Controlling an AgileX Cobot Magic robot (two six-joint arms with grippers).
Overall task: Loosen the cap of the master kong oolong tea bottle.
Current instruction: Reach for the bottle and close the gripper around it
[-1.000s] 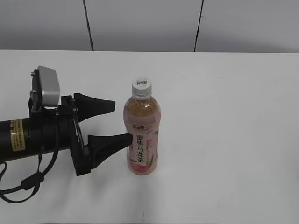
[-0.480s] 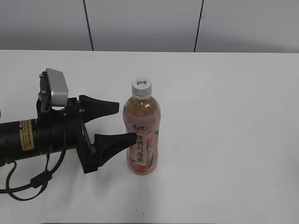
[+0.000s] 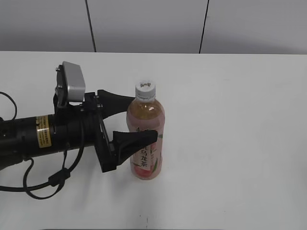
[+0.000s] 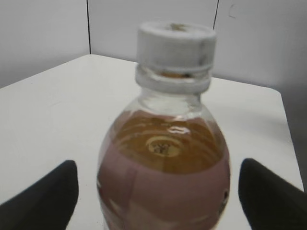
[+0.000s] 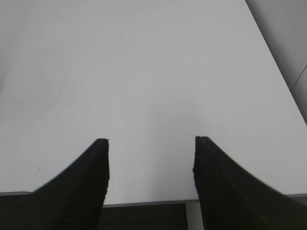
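Lighting was even and bright; the table [image 3: 230,143] showed only faint shadows beside the bottle [image 3: 146,139]. Up close, its cap [image 4: 175,44] looked blurred.

desk [image 3: 240,143]: wide open white top on the right, near and far sides, plenty of room to pass
bottle [image 3: 145,139]: the one obstacle, standing upright around the middle
above the cap [image 3: 145,89]: free, nothing hanging over it
left of bottle: blocked by the left tool [image 3: 140,117] and its black arm lying low across the desk
left tool fingers [image 4: 268,196]: spread wide on both flanks of the bottle, a bit of gap each side in the wrist view
right tool [image 5: 151,158]: fingers apart over bare desk near its edge
far side: grey wall [image 3: 153,24] behind the desk
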